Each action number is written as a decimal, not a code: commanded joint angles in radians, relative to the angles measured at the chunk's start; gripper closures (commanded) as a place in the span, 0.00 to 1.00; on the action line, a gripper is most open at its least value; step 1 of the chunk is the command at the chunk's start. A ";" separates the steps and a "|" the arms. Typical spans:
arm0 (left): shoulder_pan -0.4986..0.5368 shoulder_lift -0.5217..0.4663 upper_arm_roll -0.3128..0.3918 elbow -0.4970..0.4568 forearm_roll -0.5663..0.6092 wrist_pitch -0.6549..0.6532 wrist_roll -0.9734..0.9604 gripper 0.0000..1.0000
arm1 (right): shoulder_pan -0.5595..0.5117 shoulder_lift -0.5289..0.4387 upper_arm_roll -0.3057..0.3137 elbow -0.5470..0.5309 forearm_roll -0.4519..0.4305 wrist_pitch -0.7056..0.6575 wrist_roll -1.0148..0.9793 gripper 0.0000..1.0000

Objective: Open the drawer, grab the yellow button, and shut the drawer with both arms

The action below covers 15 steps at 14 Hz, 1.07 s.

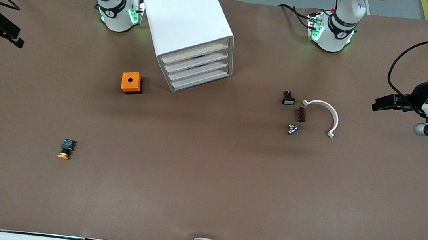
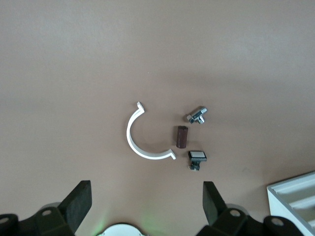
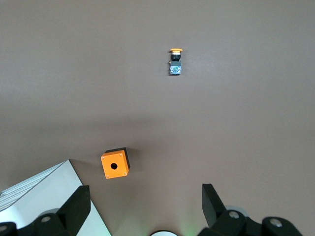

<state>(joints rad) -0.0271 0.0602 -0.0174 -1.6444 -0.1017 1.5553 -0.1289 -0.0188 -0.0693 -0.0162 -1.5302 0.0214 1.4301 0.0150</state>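
Note:
The white cabinet (image 1: 185,17) stands between the two arm bases. Its top drawer (image 1: 195,54) and the three drawers below it are shut. The button (image 1: 65,149), with an orange cap and a black-and-blue body, lies on its side on the bare table, nearer to the front camera and toward the right arm's end. It also shows in the right wrist view (image 3: 175,61). My right gripper (image 1: 8,33) is open and empty, high over the table's edge at the right arm's end (image 3: 145,194). My left gripper (image 1: 381,103) is open and empty, high over the left arm's end (image 2: 145,194).
An orange cube with a hole (image 1: 131,82) sits beside the cabinet toward the right arm's end. Toward the left arm's end lie a small black piece with a white face (image 1: 288,98), a brown block (image 1: 301,114), a metal fitting (image 1: 293,128) and a white half-ring (image 1: 324,115).

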 commanded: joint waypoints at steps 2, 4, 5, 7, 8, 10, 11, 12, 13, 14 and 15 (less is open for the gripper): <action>0.001 -0.151 -0.004 -0.202 0.022 0.144 0.029 0.00 | -0.001 -0.021 -0.002 -0.018 -0.012 0.006 -0.001 0.00; 0.001 -0.151 -0.009 -0.181 0.022 0.160 0.029 0.00 | -0.001 -0.021 -0.002 -0.018 -0.012 0.001 -0.001 0.00; 0.001 -0.151 -0.012 -0.158 0.022 0.160 0.029 0.00 | -0.003 -0.021 -0.002 -0.018 -0.014 0.001 -0.001 0.00; -0.002 -0.142 -0.016 -0.117 0.052 0.157 0.029 0.00 | -0.001 -0.021 -0.002 -0.016 -0.014 0.000 -0.001 0.00; -0.008 -0.135 -0.016 -0.106 0.065 0.155 0.029 0.00 | 0.000 -0.021 -0.002 -0.016 -0.020 0.001 -0.001 0.00; -0.011 -0.116 -0.021 -0.075 0.073 0.154 0.026 0.00 | 0.003 -0.021 0.001 -0.016 -0.029 0.000 -0.001 0.00; -0.011 -0.099 -0.021 -0.040 0.073 0.151 0.029 0.00 | 0.002 -0.021 0.001 -0.016 -0.029 -0.002 -0.001 0.00; -0.011 -0.085 -0.019 -0.011 0.074 0.141 0.038 0.00 | 0.002 -0.021 0.001 -0.016 -0.029 -0.002 -0.001 0.00; -0.010 -0.071 -0.019 0.023 0.074 0.132 0.044 0.00 | 0.002 -0.021 0.001 -0.016 -0.029 -0.002 0.000 0.00; -0.013 -0.054 -0.019 0.049 0.074 0.094 0.046 0.00 | 0.002 -0.021 0.001 -0.016 -0.029 -0.003 0.000 0.00; -0.013 -0.048 -0.021 0.061 0.074 0.075 0.046 0.00 | 0.003 -0.021 0.001 -0.016 -0.028 -0.010 0.002 0.00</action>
<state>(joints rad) -0.0369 -0.0296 -0.0345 -1.6561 -0.0525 1.6848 -0.1009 -0.0188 -0.0693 -0.0192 -1.5303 0.0095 1.4276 0.0149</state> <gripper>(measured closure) 0.000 0.000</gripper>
